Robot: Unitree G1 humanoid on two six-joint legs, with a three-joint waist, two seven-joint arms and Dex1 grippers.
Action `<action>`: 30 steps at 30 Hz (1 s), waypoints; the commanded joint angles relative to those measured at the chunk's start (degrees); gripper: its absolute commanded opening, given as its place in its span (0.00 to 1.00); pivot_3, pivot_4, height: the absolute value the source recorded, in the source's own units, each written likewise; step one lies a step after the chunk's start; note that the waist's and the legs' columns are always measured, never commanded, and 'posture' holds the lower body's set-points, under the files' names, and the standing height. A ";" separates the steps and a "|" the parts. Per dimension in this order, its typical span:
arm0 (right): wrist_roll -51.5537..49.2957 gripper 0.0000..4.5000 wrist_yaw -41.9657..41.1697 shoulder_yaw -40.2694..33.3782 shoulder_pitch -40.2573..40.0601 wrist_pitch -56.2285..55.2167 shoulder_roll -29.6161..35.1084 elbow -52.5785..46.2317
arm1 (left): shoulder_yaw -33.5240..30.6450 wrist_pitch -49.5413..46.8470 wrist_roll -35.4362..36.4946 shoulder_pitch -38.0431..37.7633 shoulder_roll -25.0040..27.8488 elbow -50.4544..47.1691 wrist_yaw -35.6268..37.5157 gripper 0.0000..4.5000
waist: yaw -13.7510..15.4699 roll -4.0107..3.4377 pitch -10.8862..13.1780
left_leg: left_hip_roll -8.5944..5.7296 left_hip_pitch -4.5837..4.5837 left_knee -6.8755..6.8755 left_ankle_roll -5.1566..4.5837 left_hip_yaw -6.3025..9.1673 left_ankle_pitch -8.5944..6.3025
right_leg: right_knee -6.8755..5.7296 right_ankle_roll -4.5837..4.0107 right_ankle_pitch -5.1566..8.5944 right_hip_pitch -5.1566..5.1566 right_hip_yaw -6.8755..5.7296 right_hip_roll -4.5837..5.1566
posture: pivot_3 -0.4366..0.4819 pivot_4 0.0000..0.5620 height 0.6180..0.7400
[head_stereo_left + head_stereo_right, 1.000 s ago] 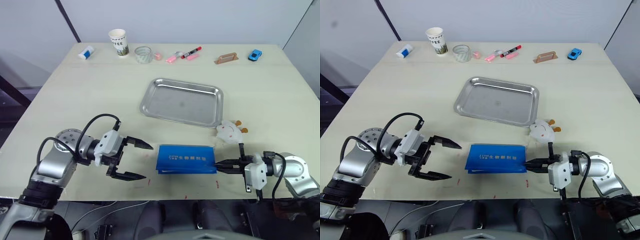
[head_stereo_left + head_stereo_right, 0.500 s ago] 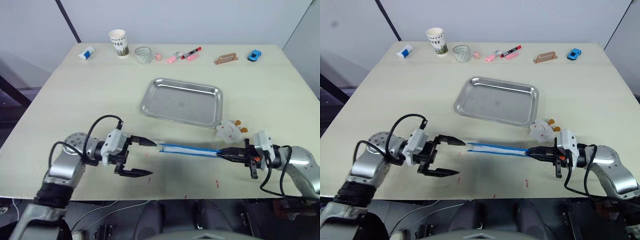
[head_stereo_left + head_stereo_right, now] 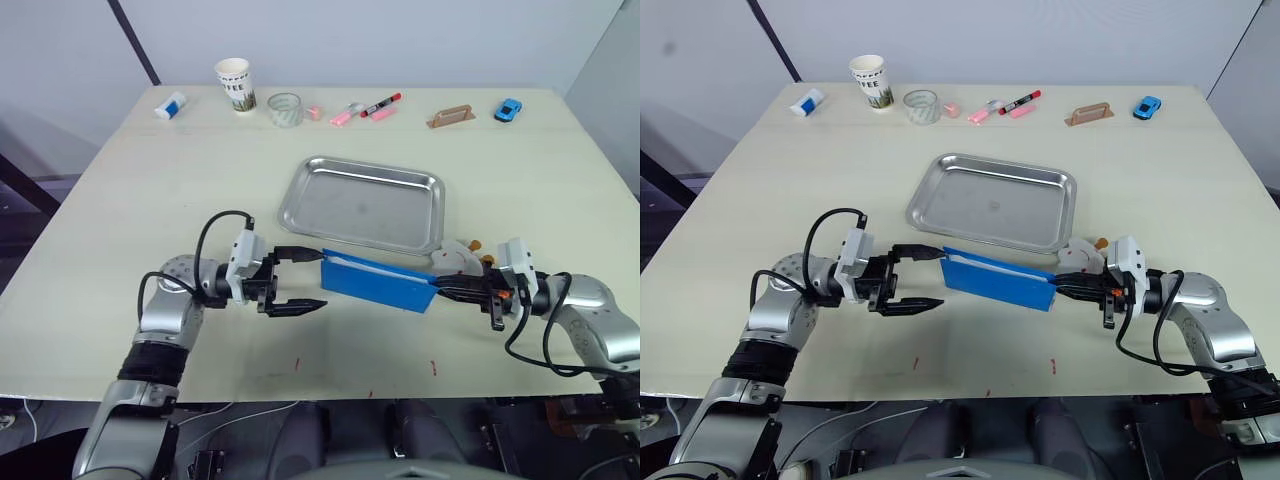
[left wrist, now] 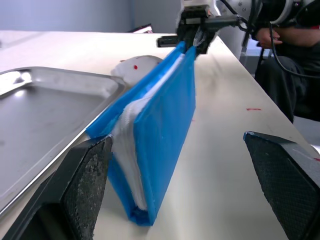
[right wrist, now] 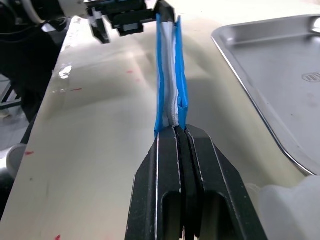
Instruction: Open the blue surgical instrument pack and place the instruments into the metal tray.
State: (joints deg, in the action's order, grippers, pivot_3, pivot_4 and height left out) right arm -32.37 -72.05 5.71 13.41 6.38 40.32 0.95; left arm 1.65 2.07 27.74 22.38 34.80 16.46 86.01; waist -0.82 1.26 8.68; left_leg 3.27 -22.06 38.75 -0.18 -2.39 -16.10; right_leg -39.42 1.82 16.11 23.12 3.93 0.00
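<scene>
Your right gripper (image 5: 181, 134) has its two black fingers pressed together on one end of the blue pack (image 3: 378, 282), which is now held on edge above the table (image 3: 150, 190) just in front of the metal tray (image 3: 362, 203). Half a second ago the pack was already upright on edge between your arms; now it has been carried closer to the tray, so its upper edge sits just beside the tray's near rim. A full second ago it lay flat nearer the table's front edge.

Your left gripper (image 3: 300, 280) has also come in toward the pack. Its fingers are spread wide — the upper fingertip (image 3: 304, 254) reaches the pack's far end, the lower one sits apart, below it. Whether that upper tip touches the fabric is hard to tell from here.

In the left wrist view the pack gapes slightly at that end, showing pale lining (image 4: 127, 118) between the blue sides. The tray holds nothing yet.

A small white toy figure (image 3: 455, 258) lies just beside the tray's near right corner, close to your right gripper.
</scene>
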 commanded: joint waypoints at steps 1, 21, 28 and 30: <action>0.48 0.02 -2.11 -1.80 0.79 -1.22 -0.11 -0.23 | -2.17 0.21 1.26 0.46 1.13 -0.11 1.67 1.00 | 0.03 0.00 0.00 | 0.00 -0.01 0.00 0.00 0.00 0.00 | 0.00 0.00 0.00 0.00 -0.01 0.00 | 0.48 0.27 0.88; 3.55 0.00 -4.70 -2.47 2.55 -2.57 -2.13 2.05 | 0.13 2.86 -2.22 8.81 -7.08 12.12 4.00 0.64 | 0.02 0.01 0.00 | -0.03 -0.12 0.10 0.00 0.11 0.00 | 0.00 0.01 -0.01 0.02 -0.08 0.01 | 0.48 0.27 0.88; 4.22 0.00 -4.04 -3.26 3.69 -2.11 -2.76 3.53 | 0.44 0.98 -2.26 6.06 -5.71 9.39 5.33 0.02 | 0.01 0.00 0.00 | -0.03 -0.16 0.13 0.00 0.17 0.00 | 0.00 0.01 -0.01 0.02 -0.13 0.01 | 0.48 0.27 0.88; 4.04 0.00 -3.90 -3.31 3.88 -1.20 -2.60 3.45 | 0.50 1.00 -2.35 5.43 -5.54 8.80 5.34 0.02 | 0.04 0.00 0.00 | -0.03 -0.16 0.13 0.00 0.19 0.00 | 0.00 0.01 -0.01 0.02 -0.15 0.01 | 0.48 0.27 0.88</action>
State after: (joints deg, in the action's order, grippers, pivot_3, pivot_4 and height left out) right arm -28.14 -75.89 3.92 16.73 4.84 37.59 5.01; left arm 2.71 3.25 25.00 28.23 28.35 26.69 89.48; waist -0.78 1.26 8.68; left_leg 3.24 -22.22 38.89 -0.18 -2.19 -16.11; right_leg -39.42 1.82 16.10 23.14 3.77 0.01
